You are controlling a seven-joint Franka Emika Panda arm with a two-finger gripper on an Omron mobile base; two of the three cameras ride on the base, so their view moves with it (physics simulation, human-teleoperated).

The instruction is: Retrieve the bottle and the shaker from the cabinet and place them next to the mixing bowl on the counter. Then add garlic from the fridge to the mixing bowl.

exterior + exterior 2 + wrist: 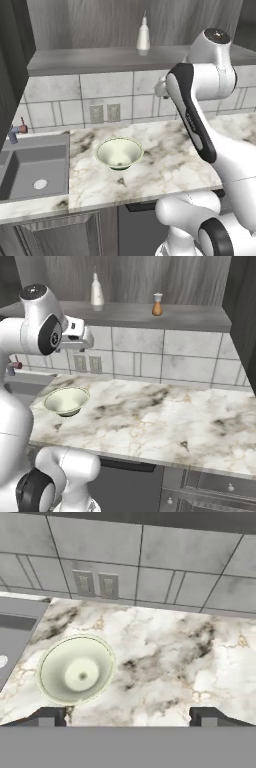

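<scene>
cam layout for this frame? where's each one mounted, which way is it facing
Left base view: behind-left of the arm, facing the counter, mixing bowl, bottle; arm rises lower right.
Right base view: behind-right, same counter, bowl, bottle, plus shaker; arm lower left.
Hand view: on the hand, looking down at the bowl; open gripper at bottom.
All three share the bowl.

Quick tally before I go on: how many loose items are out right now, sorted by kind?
Bottles: 1, the white bottle on the cabinet shelf
Shakers: 1, the orange-brown shaker on the same shelf
Bowls: 1, the mixing bowl on the counter
Total: 3
</scene>
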